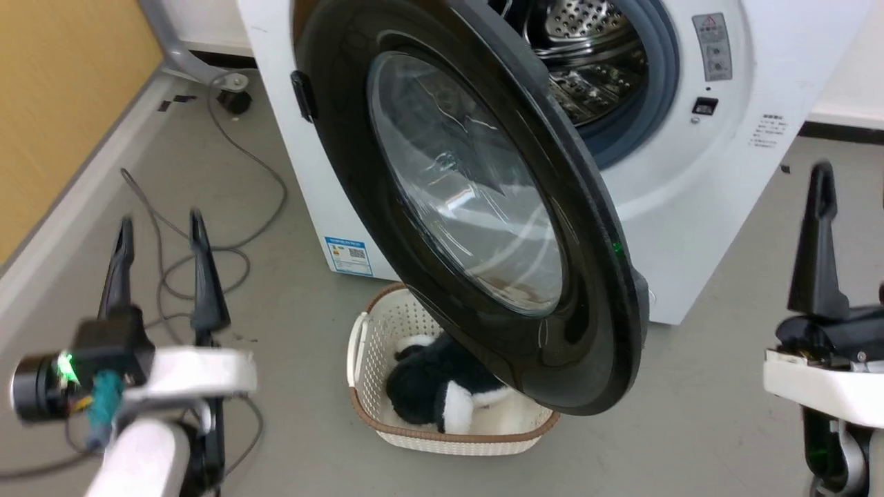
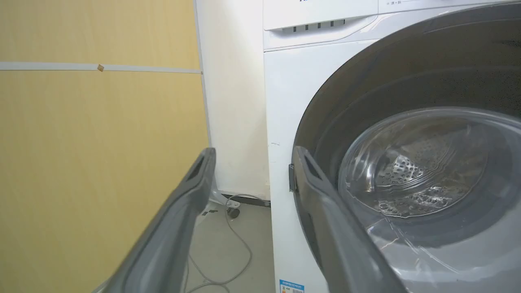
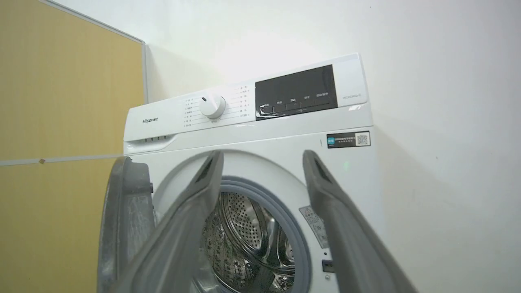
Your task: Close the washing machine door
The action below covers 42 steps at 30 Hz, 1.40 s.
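door: glossy black round door with clear glass bowl, swung open off white front-loading washing machine | left gripper: fingers spread, holding nothing | right gripper: fingers spread, holding nothing

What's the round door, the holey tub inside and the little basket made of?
The washing machine door: glossy black rim, probably plastic, around a clear window that looks like glass, with reflections. The drum: shiny perforated metal, likely steel. The basket: white lattice, seemingly plastic, with a brown rim.
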### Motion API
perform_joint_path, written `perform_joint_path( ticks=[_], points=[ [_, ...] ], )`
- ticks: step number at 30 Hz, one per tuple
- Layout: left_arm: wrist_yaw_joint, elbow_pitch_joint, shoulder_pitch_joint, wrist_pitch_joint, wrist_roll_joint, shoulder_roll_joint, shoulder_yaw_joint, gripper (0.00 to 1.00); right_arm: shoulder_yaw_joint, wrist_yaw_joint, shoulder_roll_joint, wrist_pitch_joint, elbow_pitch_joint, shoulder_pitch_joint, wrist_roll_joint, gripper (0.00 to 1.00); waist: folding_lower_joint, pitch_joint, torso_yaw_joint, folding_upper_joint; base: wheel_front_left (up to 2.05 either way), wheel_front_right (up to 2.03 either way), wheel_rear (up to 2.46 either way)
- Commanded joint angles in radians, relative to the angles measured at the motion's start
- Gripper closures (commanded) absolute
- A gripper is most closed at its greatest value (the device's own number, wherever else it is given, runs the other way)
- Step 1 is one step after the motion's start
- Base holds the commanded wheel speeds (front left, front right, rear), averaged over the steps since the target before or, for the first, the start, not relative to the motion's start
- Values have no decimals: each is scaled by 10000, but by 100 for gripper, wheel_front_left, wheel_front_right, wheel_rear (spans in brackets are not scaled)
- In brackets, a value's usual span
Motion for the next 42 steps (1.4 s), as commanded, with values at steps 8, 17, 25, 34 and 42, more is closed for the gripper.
perform_joint_path(
  ticks=[8,17,25,34,42],
  points=[
    [435,-485,1585,-42,1194,-455,401,0,1824,8,-18,-40,-1130,-427,-88,100,0,-280,359,0,0,0,0],
    [24,-510,2436,-43,1683,-940,590,0,5042,8,-1613,-40,-240,-374,14,100,0,-281,466,0,0,0,0],
    [-433,-346,2390,-43,1929,-1477,781,0,6073,8,-2589,-40,1769,178,-22,100,0,-107,381,0,0,0,0],
    [-859,-332,2132,-43,2347,-1911,969,0,4834,8,-2747,-40,3089,552,34,100,0,307,91,0,0,0,0],
    [-1217,-231,1778,-43,2580,-2323,1012,0,3092,8,-2312,-40,4107,-60,175,100,0,854,70,0,0,0,0]
  ],
)
